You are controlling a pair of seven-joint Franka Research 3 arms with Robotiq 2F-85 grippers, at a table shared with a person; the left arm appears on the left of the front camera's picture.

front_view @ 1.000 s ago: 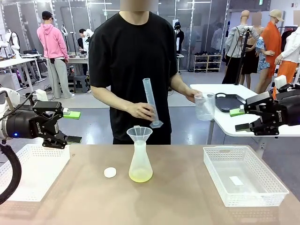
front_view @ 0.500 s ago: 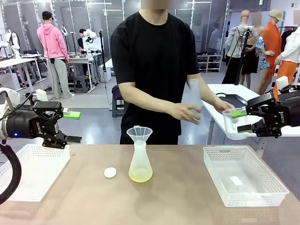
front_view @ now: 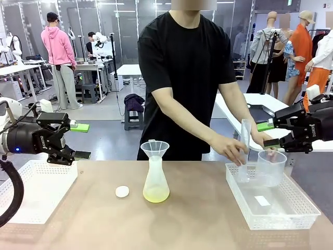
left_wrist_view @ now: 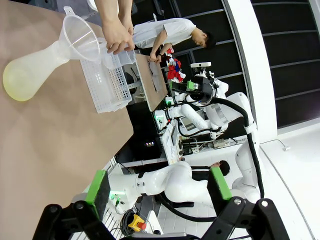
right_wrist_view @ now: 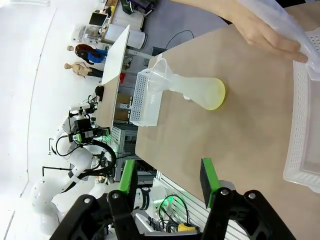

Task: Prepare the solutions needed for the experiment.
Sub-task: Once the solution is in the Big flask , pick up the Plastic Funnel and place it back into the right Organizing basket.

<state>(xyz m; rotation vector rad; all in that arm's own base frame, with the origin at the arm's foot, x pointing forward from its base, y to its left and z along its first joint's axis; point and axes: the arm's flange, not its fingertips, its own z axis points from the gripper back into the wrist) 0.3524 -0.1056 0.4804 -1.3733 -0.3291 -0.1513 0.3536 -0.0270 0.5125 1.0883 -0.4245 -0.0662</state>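
Since a second ago the person has stepped toward the robot's right and lowered the clear plastic measuring cylinder (front_view: 243, 151) and clear plastic beaker (front_view: 271, 167) into the white perforated basket (front_view: 276, 217). Pale yellow-green solution (front_view: 156, 196) lies in the bottom of the translucent conical flask (front_view: 155, 174), topped by a clear funnel (front_view: 155, 148), mid-tabletop (front_view: 203, 219). Left gripper (front_view: 82, 140): jaws wide apart, empty. Right gripper (front_view: 266, 134): jaws partly apart, empty, near the beaker.
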